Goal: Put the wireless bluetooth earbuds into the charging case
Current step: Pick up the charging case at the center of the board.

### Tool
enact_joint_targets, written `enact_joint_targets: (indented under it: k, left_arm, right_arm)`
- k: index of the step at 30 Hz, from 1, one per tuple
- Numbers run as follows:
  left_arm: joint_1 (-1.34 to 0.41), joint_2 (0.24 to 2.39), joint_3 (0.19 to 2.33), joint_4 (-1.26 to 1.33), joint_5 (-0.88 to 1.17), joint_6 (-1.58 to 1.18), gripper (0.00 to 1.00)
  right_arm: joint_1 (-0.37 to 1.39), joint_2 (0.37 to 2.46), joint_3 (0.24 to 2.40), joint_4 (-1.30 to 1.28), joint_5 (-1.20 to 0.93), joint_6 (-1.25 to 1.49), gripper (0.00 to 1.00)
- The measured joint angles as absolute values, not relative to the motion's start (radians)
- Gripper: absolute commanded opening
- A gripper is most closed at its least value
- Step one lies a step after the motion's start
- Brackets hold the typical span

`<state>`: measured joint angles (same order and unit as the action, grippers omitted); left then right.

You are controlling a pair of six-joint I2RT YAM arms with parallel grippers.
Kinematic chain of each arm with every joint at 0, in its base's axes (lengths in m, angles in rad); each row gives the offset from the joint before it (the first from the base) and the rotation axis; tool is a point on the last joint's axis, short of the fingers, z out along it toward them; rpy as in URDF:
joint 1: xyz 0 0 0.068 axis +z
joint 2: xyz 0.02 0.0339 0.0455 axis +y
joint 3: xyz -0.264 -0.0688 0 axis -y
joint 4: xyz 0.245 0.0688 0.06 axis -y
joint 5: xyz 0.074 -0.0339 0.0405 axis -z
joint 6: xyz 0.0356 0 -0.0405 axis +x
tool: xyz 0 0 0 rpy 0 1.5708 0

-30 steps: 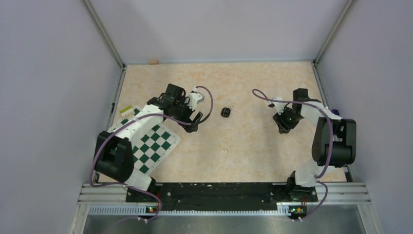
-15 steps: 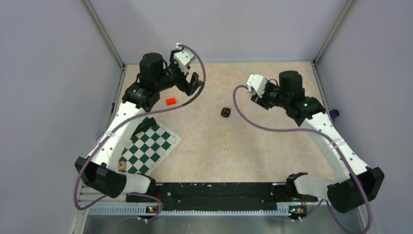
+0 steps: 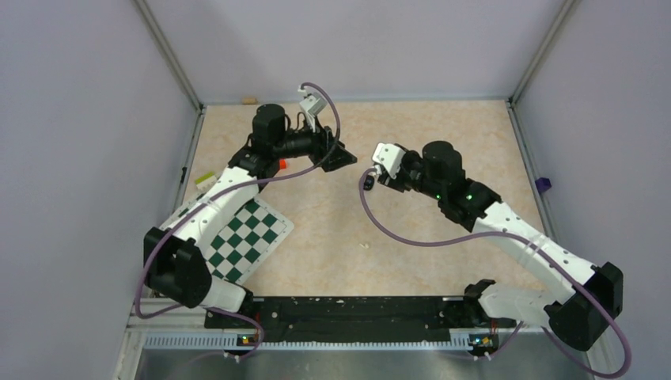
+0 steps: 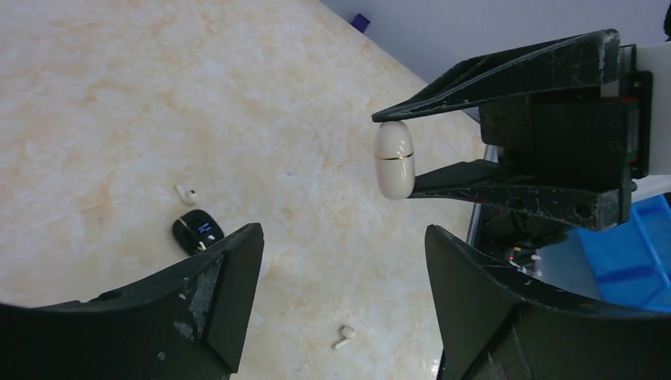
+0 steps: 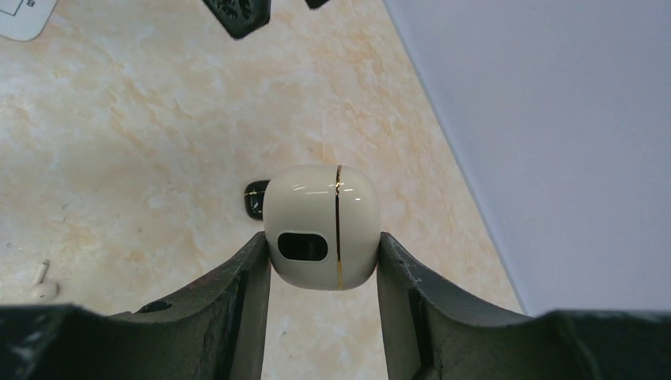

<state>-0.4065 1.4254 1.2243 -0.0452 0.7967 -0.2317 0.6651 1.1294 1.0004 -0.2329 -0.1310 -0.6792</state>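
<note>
Both arms are now swung inward; the charging case (image 4: 394,170) is clamped by the right gripper (image 4: 393,156), seen at 1 o'clock from the wide left gripper (image 4: 340,237).

the charging case (image 5: 320,229) is cream-white, rounded and shut, with a thin gold seam running upright around it and a dark oval slot on its near face. it is held clear of the table (image 5: 158,119), pinched at both sides. at its nine o'clock, down on the table, lies a glossy black case (image 5: 255,199) with a gold line.
</note>
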Motion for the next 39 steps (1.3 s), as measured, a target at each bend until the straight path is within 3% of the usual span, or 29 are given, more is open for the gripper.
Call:
enact_joint_targets:
  k: [8, 28, 34, 39]
  left_arm:
    - [-0.454, 1.482, 1.213, 0.069, 0.843, -0.344, 0.77]
    - [-0.518, 1.546, 1.211, 0.075, 0.845, -0.342, 0.7]
    - [-0.538, 1.559, 1.212, 0.064, 0.848, -0.333, 0.57]
    - [-0.552, 1.563, 1.213, 0.052, 0.857, -0.32, 0.31]
  right_arm:
    - [0.669, 1.106, 0.968, -0.152, -0.121, -0.645, 0.3]
    - [0.718, 1.106, 0.942, -0.127, -0.121, -0.643, 0.29]
    - [0.734, 1.108, 0.942, -0.127, -0.117, -0.643, 0.3]
    - [0.738, 1.117, 0.937, -0.134, -0.098, -0.646, 0.3]
